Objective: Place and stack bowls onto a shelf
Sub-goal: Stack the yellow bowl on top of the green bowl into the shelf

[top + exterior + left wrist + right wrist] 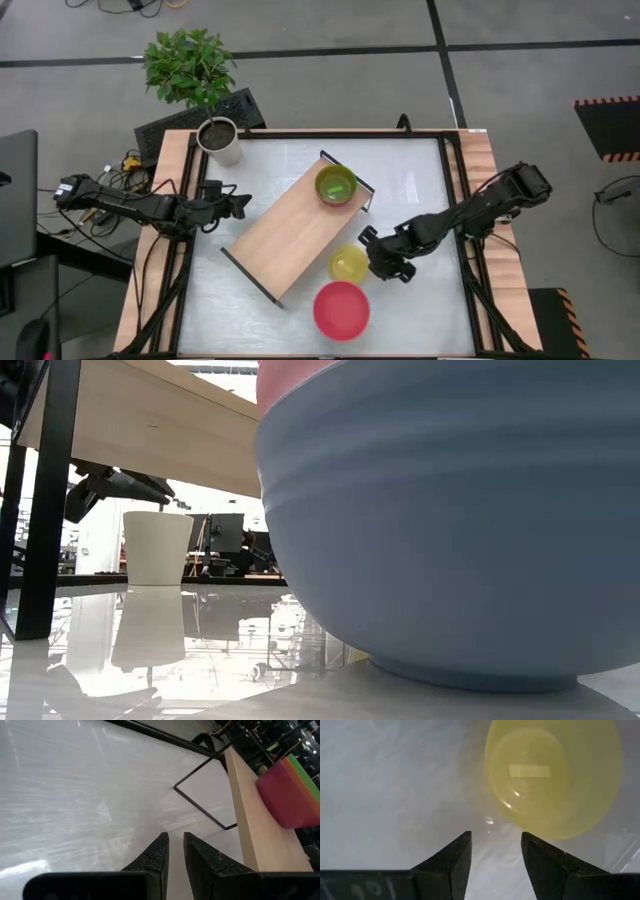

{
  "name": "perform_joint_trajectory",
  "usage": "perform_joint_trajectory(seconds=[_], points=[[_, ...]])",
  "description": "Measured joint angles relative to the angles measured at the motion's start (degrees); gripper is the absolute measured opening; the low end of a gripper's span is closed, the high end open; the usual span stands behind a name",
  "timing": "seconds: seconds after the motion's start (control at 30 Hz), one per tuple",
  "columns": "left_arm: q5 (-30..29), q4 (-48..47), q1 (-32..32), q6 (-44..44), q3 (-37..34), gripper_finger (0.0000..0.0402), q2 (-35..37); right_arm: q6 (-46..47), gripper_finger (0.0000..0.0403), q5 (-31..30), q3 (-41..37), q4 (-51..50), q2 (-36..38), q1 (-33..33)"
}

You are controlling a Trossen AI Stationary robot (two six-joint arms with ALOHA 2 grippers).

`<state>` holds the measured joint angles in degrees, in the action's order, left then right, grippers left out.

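The shelf (295,225) lies slantwise mid-table, with a stack of small bowls (336,185) on its far end, a yellow-green one on top. A yellow bowl (349,264) stands upright on the table by the shelf's near right side. My right gripper (385,262) hangs open just right of it, fingers pointing steeply down and short of the rim (552,777). A pink bowl nested in a blue one (450,520) stands at the near edge. My left gripper (238,205) waits at the table's left, its fingers (162,851) almost together, holding nothing.
A white plant pot (219,140) with soil stands at the far left corner, and a leafy plant (190,65) grows from it out past the table's far edge. The shelf's black end frames (250,275) stick out at both short ends. Bare table lies left of the shelf and at the far right.
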<state>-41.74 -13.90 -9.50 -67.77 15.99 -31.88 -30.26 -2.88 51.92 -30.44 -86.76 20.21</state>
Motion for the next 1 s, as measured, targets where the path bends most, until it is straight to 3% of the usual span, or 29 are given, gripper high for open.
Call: perform_joint_trajectory(seconds=[0.27, 0.63, 0.73, 0.9, 1.0], points=[[-0.02, -0.12, 0.0, 0.0, 0.0, 0.0043, 0.0, -7.31, 0.0197, -0.1, 0.07, 3.8, 1.19, 1.72], [2.28, -0.7, 0.0, -0.57, 0.0, 0.0043, -0.02, -11.95, 0.0185, -0.67, 0.07, 8.33, -7.41, 0.22], [2.47, -0.59, 0.0, -0.76, 0.0, 0.0043, 0.0, -11.8, 0.0147, -3.98, 0.09, 8.48, -7.17, 0.22], [2.44, -0.47, 0.0, -0.76, 0.0, 0.0043, 0.0, -8.46, 0.003, -7.78, 0.7, 4.47, -3.9, 0.37], [2.32, -0.51, 0.0, -0.47, 0.0, 0.0043, 0.0, -1.74, 0.0022, -7.84, 2.17, -0.26, -1.71, 0.37]])
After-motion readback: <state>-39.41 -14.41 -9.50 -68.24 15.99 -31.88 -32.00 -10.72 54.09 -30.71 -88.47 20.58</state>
